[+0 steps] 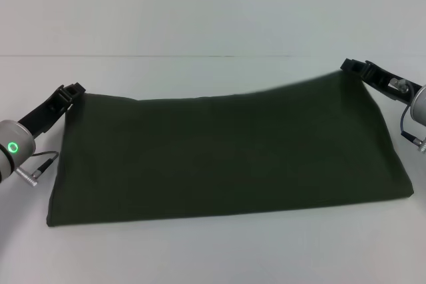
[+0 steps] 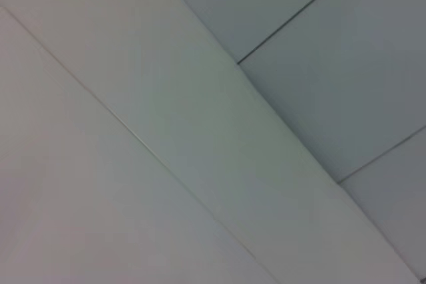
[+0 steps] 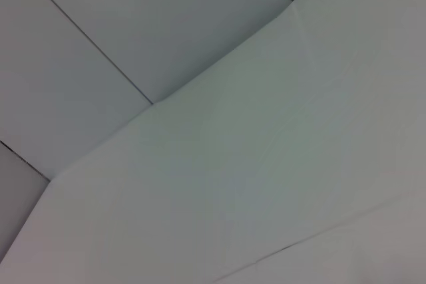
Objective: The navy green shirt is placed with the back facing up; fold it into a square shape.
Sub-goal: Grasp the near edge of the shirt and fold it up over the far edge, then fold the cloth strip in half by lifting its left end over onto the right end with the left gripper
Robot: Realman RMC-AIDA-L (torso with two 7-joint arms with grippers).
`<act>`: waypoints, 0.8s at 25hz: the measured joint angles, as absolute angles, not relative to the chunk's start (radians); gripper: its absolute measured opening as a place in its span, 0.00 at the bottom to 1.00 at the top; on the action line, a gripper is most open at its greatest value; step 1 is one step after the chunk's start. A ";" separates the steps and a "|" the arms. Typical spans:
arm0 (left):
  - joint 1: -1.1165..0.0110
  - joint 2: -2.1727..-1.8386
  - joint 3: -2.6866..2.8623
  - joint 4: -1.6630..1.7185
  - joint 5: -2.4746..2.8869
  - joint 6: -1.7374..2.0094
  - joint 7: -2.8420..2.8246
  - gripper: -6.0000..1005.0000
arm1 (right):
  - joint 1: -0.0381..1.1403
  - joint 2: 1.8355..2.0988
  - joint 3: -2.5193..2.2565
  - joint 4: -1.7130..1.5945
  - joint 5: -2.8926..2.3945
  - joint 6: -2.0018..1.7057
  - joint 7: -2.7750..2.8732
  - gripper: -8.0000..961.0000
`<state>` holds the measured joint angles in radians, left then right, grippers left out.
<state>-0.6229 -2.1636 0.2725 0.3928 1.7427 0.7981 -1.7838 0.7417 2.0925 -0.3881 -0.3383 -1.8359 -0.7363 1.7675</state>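
Pinching the dark olive-green fabric shirt (image 1: pixel 226 154) corners, left tool (image 1: pixel 72 91) and right tool (image 1: pixel 354 66) risked uneven tension dragging the fold crooked.

The shirt (image 1: pixel 226 154) is showing as soft, matt cloth — smooth, barely creased — lying on a matt white table (image 1: pixel 200 251). Both grippers — left (image 1: pixel 70 91), right (image 1: pixel 354 66) — are looking like matt black plastic on brushed-metal wrists.

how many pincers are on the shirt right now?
2. Left pincer is at the navy green shirt's far left corner; right pincer is at its far right corner, which sits higher.
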 joint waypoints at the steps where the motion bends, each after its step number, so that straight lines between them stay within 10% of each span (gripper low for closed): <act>1: -0.623 -2.164 0.272 0.381 1.720 0.797 -1.765 0.06 | 0.741 2.092 -0.388 -0.336 -1.824 -0.737 1.757 0.16; 10: -0.607 -2.164 0.270 0.331 1.574 0.823 -1.614 0.35 | 0.698 2.092 -0.381 -0.334 -1.693 -0.784 1.669 0.62; 20: -0.495 -2.103 0.349 0.332 1.550 1.069 -1.714 0.69 | 0.585 2.065 -0.512 -0.348 -1.627 -1.151 1.399 0.76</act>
<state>-0.4953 -2.1033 0.3493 0.3316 1.5495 1.0694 -1.7139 0.5850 2.0655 -0.5117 -0.3482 -1.6269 -1.1506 1.3988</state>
